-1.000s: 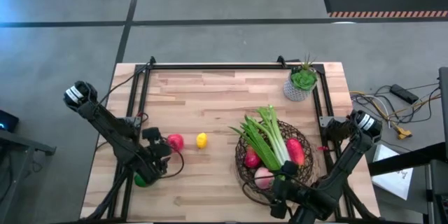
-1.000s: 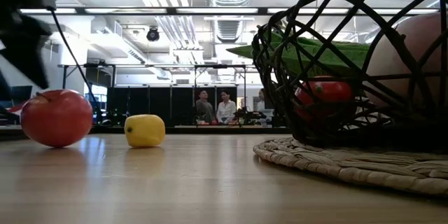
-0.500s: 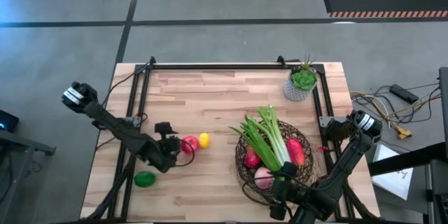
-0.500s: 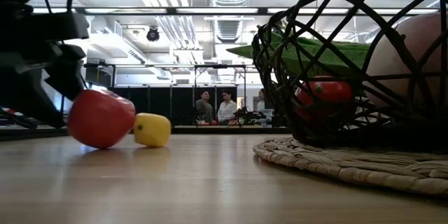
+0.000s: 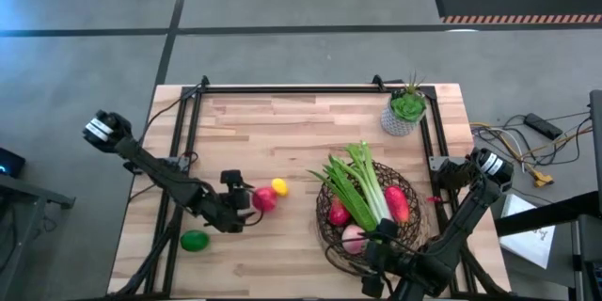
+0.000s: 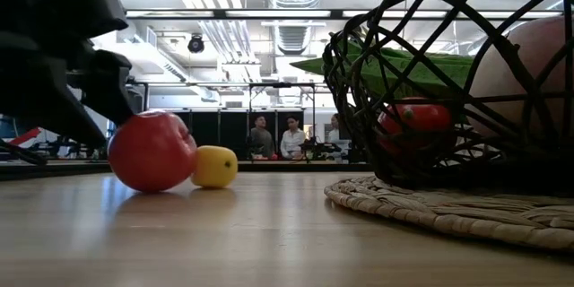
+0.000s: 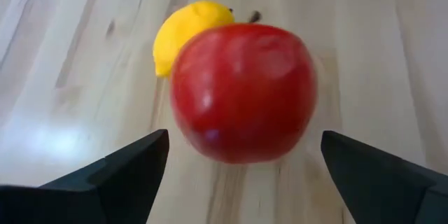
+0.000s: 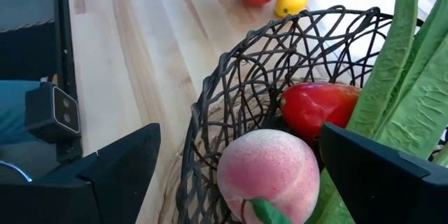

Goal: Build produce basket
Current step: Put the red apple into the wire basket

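Note:
The dark woven basket (image 5: 369,212) stands on a straw mat (image 6: 448,206) at the table's near right. It holds a leafy green (image 5: 362,188), a red-orange piece (image 5: 397,202), a red pepper (image 8: 318,108) and a pink peach (image 8: 269,175). A red apple (image 5: 264,198) rests on the wood against a small lemon (image 5: 279,186). A lime (image 5: 195,241) lies at the near left. My left gripper (image 7: 245,134) is open just left of the apple, one finger on either side of it. My right gripper (image 8: 239,140) is open and empty at the basket's near rim. My left gripper comes at the apple (image 7: 241,91) slanting downward, from the table's left, with its open fingers (image 7: 133,164) standing apart from the apple's two sides. I cannot tell whether any part of the gripper touches the apple. The apple sits on the table.
A small grey pot with a green plant (image 5: 406,111) stands at the far right corner. Black frame rails (image 5: 188,122) run along the table's left, far and right edges. Bare wood lies between the lemon and the basket. People (image 6: 273,136) stand in the room far behind.
My left gripper has gone toward the table's right edge, toward the basket, away from the lime. The apple has moved right along the table ahead of it and now rests against the lemon, which has shifted a little right.

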`<action>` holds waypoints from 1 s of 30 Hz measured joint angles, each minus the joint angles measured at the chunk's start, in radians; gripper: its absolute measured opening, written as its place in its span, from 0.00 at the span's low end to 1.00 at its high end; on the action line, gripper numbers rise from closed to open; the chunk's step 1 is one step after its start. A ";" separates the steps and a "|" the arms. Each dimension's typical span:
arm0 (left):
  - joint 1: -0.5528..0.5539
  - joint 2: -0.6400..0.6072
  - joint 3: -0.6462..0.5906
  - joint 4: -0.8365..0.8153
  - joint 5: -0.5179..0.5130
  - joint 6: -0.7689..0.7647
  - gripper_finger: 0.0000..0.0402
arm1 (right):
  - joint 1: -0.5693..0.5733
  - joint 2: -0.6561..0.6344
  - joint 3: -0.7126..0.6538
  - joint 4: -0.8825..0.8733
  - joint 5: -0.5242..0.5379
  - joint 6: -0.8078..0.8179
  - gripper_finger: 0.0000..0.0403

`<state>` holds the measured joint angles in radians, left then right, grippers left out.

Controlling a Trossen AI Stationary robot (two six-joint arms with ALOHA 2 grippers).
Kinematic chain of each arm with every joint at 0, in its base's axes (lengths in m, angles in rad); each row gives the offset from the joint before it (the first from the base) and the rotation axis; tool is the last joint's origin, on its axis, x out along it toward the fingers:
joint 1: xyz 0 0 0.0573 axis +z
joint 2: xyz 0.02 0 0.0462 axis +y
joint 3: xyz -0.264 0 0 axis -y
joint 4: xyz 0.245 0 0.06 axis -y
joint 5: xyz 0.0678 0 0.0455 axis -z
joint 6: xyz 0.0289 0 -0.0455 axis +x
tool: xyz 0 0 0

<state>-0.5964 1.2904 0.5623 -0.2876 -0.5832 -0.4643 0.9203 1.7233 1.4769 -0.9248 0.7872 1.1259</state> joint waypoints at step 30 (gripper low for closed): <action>0.019 0.463 0.018 0.939 0.037 0.263 0.89 | -0.035 0.068 -0.010 0.226 0.073 -0.156 0.93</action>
<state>-0.5777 1.7532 0.5800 0.6517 -0.5460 -0.2010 0.8852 1.7909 1.4665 -0.6987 0.8606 0.9695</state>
